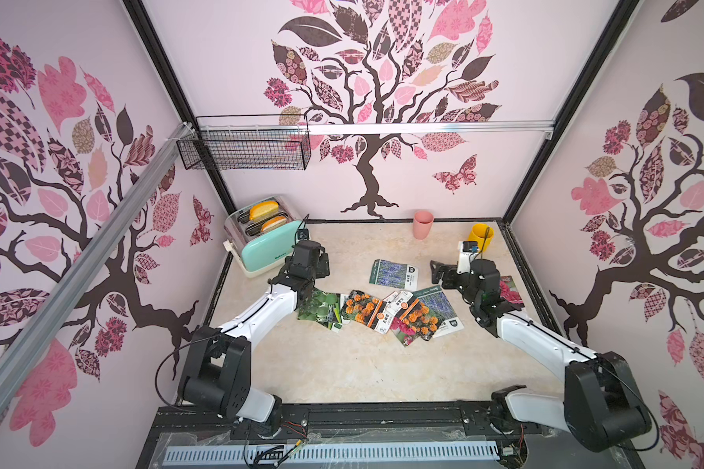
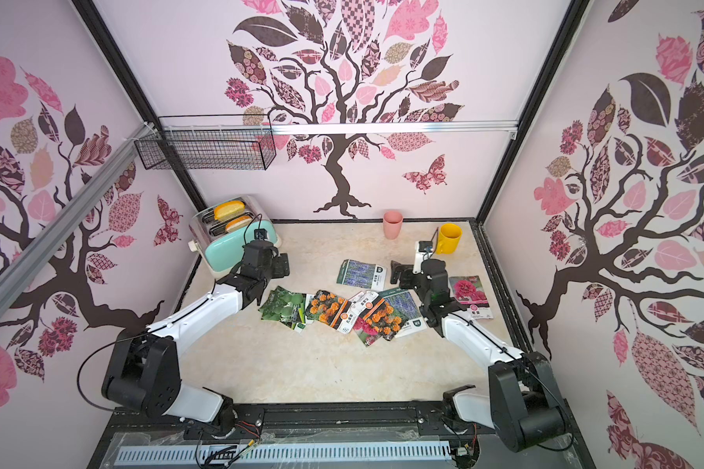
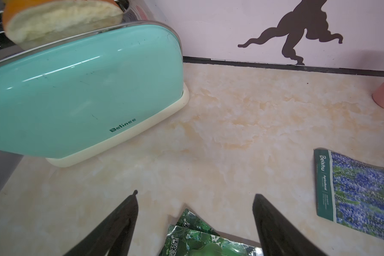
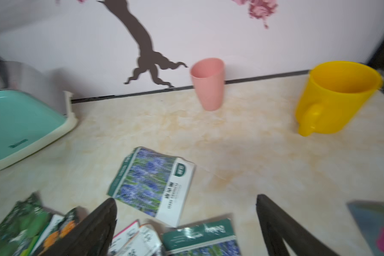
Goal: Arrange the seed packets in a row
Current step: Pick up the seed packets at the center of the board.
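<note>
My right arm [image 1: 537, 341] is covering part of one magenta flower packet [image 1: 512, 293]. A marigold packet [image 1: 419, 318] is hiding most of the other magenta packet [image 1: 403, 331]. Blur is smearing my right wrist view, leaving packet print illegible. In my left wrist view, the frame edge is cutting off the gourd packets [image 3: 200, 241].

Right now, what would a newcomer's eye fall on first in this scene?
The loud pink-and-brown tree decal at the back hits first. Then the overlapping jumble of seed packets in the middle of the table, with one lavender packet lying apart behind it. A mint toaster holding bread stands in the far left corner.
</note>
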`<state>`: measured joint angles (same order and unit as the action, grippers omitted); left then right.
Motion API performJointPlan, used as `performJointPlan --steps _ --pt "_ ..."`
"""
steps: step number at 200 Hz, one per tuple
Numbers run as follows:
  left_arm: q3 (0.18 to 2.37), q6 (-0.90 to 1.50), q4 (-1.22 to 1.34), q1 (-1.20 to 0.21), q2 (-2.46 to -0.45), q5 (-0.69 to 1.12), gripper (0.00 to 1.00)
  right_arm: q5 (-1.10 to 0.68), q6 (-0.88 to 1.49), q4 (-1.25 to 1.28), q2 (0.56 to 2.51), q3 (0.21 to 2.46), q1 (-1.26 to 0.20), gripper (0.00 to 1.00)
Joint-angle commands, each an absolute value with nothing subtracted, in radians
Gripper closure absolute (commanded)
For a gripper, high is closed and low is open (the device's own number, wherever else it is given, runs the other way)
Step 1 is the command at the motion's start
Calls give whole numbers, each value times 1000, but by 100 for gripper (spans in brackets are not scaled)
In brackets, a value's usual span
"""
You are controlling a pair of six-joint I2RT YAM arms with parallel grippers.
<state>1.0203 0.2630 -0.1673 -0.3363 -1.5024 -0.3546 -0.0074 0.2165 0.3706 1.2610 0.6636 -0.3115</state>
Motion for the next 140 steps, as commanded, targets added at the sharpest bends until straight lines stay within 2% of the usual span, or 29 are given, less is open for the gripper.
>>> performJointPlan --steps 1,42,73,99,140 --pt "1045 361 -328 -333 -1546 -299 20 -83 228 327 1258 715 -418 0" --pt "983 514 -393 -329 -1540 -258 22 -162 235 356 1298 682 -532 1" --pt "902 577 -400 -261 -1507 -176 23 -244 271 399 1307 635 -547 5" --pt "783 678 -330 -171 -1455 -53 24 -258 278 405 1312 626 -565 6" --pt "695 737 -278 -164 -1407 -17 25 -249 266 394 1386 663 -639 6"
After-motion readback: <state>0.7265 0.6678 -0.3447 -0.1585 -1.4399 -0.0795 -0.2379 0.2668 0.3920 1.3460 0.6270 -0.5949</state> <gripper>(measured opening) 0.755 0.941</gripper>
